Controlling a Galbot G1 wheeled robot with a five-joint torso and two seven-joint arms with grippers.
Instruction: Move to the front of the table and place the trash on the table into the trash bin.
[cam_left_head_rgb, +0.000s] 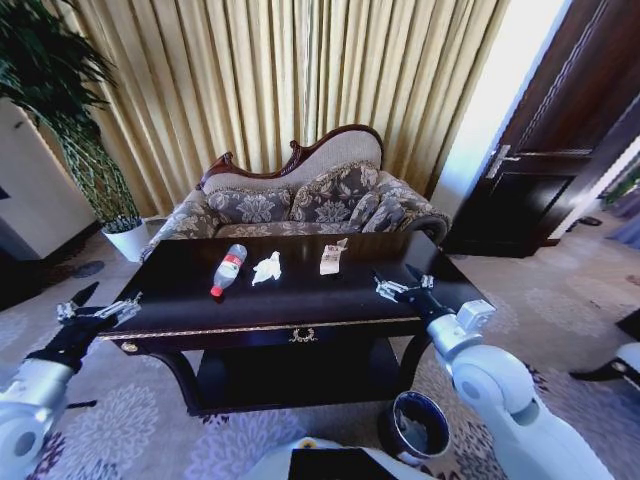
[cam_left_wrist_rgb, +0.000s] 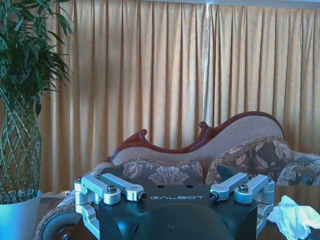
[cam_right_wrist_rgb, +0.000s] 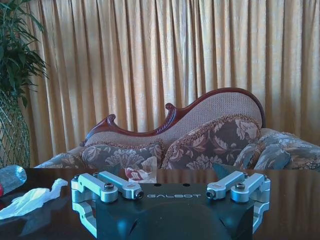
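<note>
The bottle (cam_left_head_rgb: 228, 270), the crumpled tissue (cam_left_head_rgb: 267, 267) and the wrapper packet (cam_left_head_rgb: 331, 259) all lie in a row on the bench (cam_left_head_rgb: 300, 300), none yet collected. The trash bin (cam_left_head_rgb: 420, 425) stands on the carpet beneath the bench's front right corner. The robot is judged to be in position; all three pickups remain. Left end effector (cam_left_head_rgb: 98, 308) hovers off the bench's left edge, fingers spread and empty. Right end effector (cam_left_head_rgb: 400, 285) hovers over the bench's right end, spread, empty. A sofa (cam_left_head_rgb: 300, 200) stands behind the bench; nothing blocks the reach.
</note>
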